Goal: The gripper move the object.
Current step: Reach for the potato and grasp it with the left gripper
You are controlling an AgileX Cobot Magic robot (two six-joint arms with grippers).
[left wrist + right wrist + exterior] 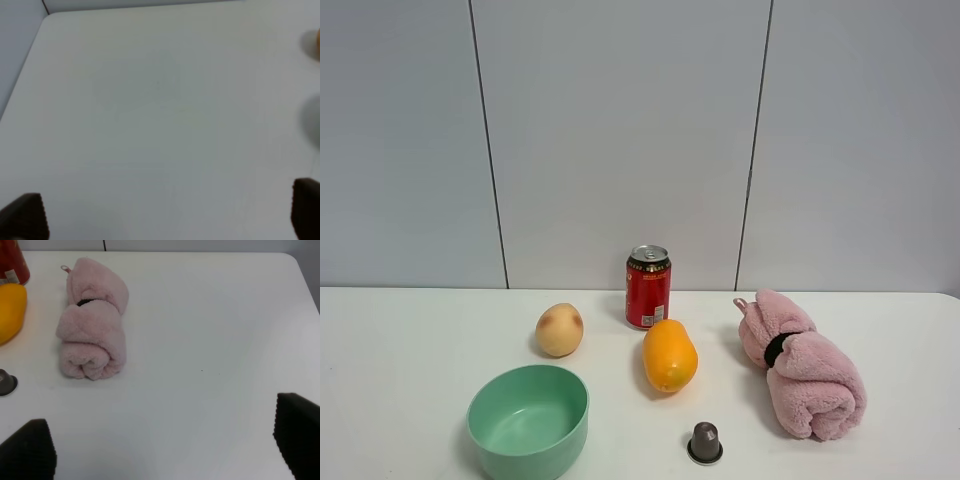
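Only the black tips of the left gripper [165, 212] and right gripper [162, 445] show, cut off at the frame edges, jaws spread wide, holding nothing. A white counter [410, 340] meets a pale grey panelled wall [620, 130]. The pale yellow-tan, red-blushed egg-shaped fruit [559, 330] stands behind the mint-green bowl [525, 462], seemingly upright, narrow end up.
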